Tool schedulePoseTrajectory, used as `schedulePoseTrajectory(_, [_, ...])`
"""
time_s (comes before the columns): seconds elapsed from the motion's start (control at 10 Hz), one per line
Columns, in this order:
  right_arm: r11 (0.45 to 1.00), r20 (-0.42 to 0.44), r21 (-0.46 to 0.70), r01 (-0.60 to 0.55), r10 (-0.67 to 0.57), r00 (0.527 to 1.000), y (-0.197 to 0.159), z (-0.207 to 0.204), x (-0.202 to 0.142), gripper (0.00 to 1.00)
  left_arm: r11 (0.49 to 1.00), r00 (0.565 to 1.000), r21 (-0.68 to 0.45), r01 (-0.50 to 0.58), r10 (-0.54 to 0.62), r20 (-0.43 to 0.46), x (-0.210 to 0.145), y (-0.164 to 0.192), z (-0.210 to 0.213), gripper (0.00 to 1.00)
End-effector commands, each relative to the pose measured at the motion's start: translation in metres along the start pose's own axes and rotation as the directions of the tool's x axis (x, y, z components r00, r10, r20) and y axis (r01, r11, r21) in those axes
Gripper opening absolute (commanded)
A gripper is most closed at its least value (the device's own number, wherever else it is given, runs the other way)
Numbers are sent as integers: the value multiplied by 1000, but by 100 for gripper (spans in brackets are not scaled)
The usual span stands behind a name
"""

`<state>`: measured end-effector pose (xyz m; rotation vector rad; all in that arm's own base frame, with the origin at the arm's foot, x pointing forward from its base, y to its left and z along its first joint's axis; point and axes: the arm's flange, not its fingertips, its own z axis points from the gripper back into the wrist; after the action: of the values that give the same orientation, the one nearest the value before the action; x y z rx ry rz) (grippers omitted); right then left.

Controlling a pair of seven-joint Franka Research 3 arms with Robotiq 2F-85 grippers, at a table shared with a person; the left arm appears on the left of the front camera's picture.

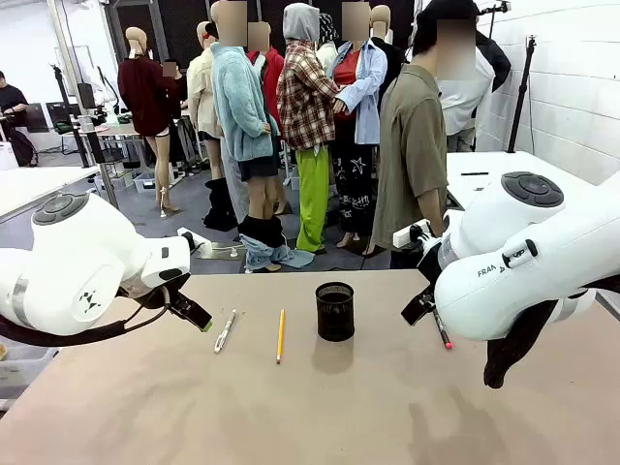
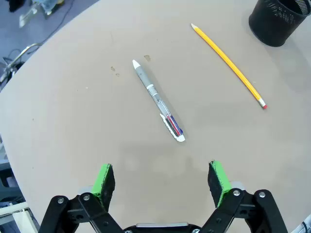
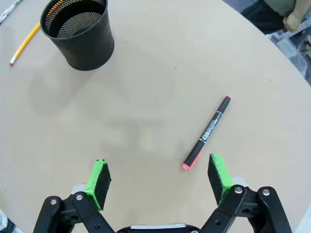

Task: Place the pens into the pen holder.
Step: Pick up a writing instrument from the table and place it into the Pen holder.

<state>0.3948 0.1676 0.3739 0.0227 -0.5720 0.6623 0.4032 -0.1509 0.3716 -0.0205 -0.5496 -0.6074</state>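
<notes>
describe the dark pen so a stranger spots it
Start at the small black wire-mesh cup in the middle of the tan table. To its right, lying alone, is a black marker with red ends. The yellow pencil and silver-white pen lie on the cup's other side.

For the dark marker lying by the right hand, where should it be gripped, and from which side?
Grip the dark marker at mid-barrel, from straight above with the right hand, closing across its thin width. It lies flat on the table, well apart from the pen holder, so nothing should obstruct.
</notes>
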Motion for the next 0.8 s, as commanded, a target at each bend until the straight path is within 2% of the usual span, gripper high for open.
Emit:
schedulePoseTrajectory(0.0, [1000, 0, 0, 0, 0, 1000, 0, 0, 0, 100, 1000, 1000, 0, 0, 0, 0, 0, 0, 0, 100])
schedulePoseTrajectory(0.7, [1000, 0, 0, 0, 0, 1000, 0, 0, 0, 100, 1000, 1000, 0, 0, 0, 0, 0, 0, 0, 100])
